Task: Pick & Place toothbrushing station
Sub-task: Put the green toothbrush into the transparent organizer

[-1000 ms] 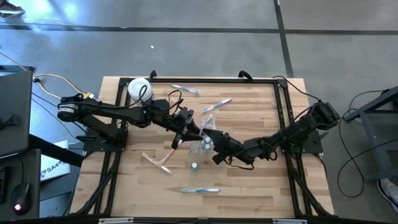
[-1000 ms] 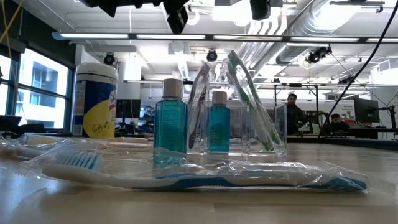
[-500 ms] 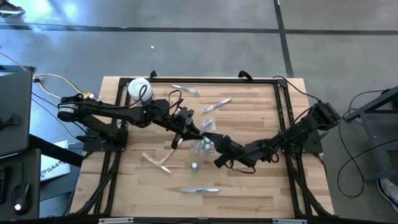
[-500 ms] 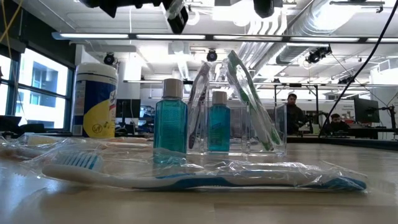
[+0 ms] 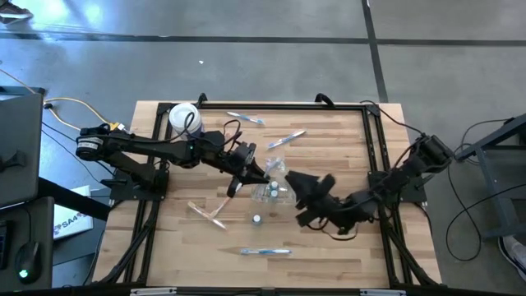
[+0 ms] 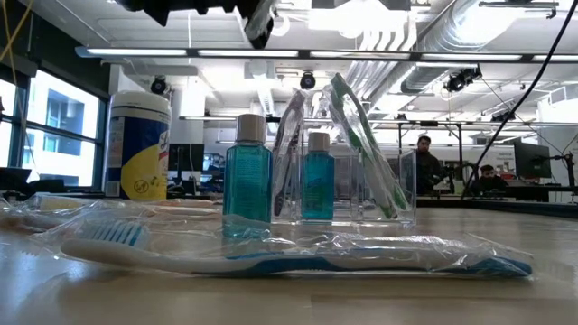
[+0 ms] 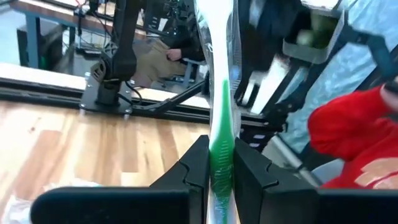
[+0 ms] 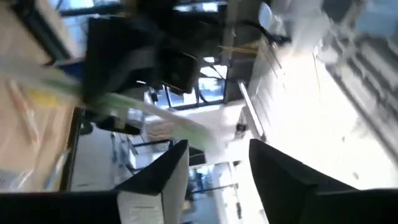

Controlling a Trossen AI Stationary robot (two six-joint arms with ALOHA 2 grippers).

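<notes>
A clear plastic cup (image 6: 357, 185) stands mid-table and holds two blue bottles and leaning toothbrushes; in the high view the cup (image 5: 271, 191) lies between my grippers. My left gripper (image 5: 260, 173) hovers just left of and above the cup, shut on a green-and-white wrapped toothbrush (image 7: 221, 124). My right gripper (image 5: 296, 182) is raised just right of the cup, open and empty; its wrist view shows the gap between its fingers (image 8: 217, 168) and the green toothbrush (image 8: 146, 113) beyond them. My left gripper pinches the green stretch of the toothbrush's handle (image 7: 221, 155) between its two fingers, wrapper and all. The fingers come slanting from the table's left and cross the brush. The brush stands up and down across the fingertips, lifted clear of the table.
A white-lidded canister (image 5: 184, 119) stands at the far left. Wrapped toothbrushes lie loose: two at the far side (image 5: 245, 118) (image 5: 285, 140), pink ones (image 5: 207, 212) near left, a blue one (image 6: 289, 255) near the front edge. A small bottle (image 5: 257, 219) stands in front of the cup.
My right gripper has drawn back from the cup toward the table's right edge and tipped upward; it has left the top of the low view. My left gripper has stayed put with the green toothbrush.
</notes>
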